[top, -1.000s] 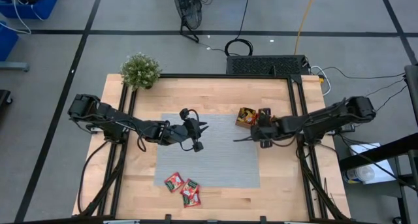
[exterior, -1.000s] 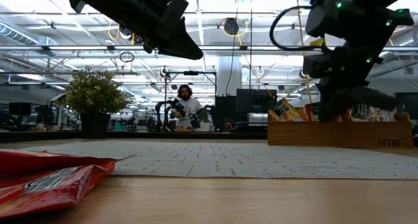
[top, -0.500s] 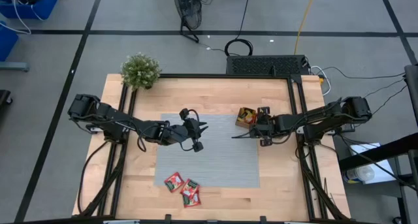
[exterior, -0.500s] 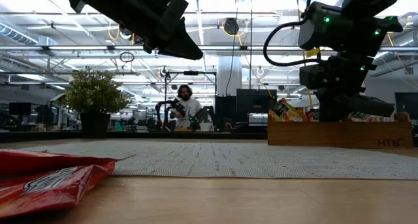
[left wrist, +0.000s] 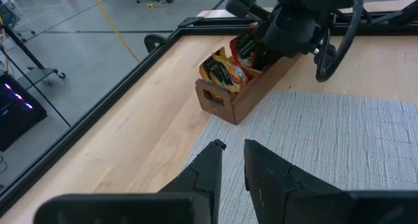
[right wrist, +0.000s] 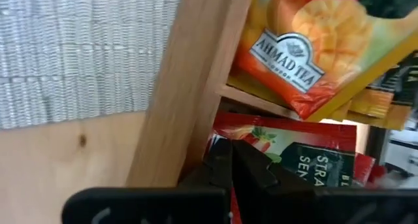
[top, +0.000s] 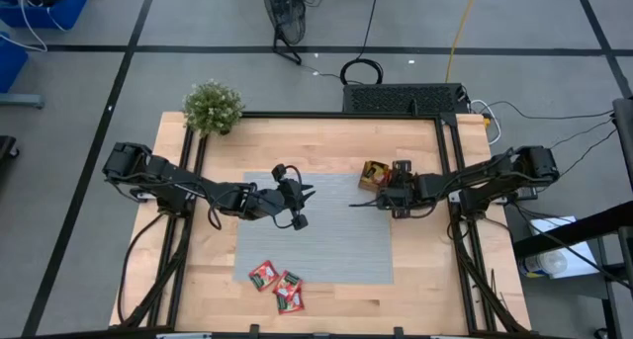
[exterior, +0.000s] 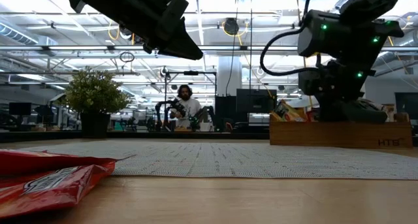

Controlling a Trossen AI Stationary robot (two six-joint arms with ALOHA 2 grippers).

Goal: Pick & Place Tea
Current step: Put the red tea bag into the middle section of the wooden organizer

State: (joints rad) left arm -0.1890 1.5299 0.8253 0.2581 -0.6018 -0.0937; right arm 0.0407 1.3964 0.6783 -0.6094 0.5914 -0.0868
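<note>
The brown wooden tray [top: 374,176] stands at the grey mat's [top: 326,245] far right corner, with tea sachets standing in it: an orange-yellow one [right wrist: 313,48] and a red one [right wrist: 287,142]. A few red sachets [top: 279,283] lie flat at the mat's near edge. My right gripper [right wrist: 232,152] is down in the tray, fingers together, at the red sachet beside the wooden wall [right wrist: 189,87]. My left gripper [left wrist: 230,152] hovers over the mat's far middle [top: 302,196], narrowly open and empty. My right gripper comes down into the tray from above, slanting from the table's right. Its fingertips [right wrist: 222,149] stand at the red sachet's top edge [right wrist: 261,136], next to the wooden wall. I cannot tell whether they touch the sachet.
A potted plant [top: 213,107] stands at the table's far left corner. Black frame rails run along the table's left and right sides [top: 457,181]. A person [exterior: 187,106] stands far off in the room behind the table.
My right gripper has gone down and a little toward the table's far side, into the wooden tray. The sachets on the mat lie as before.
</note>
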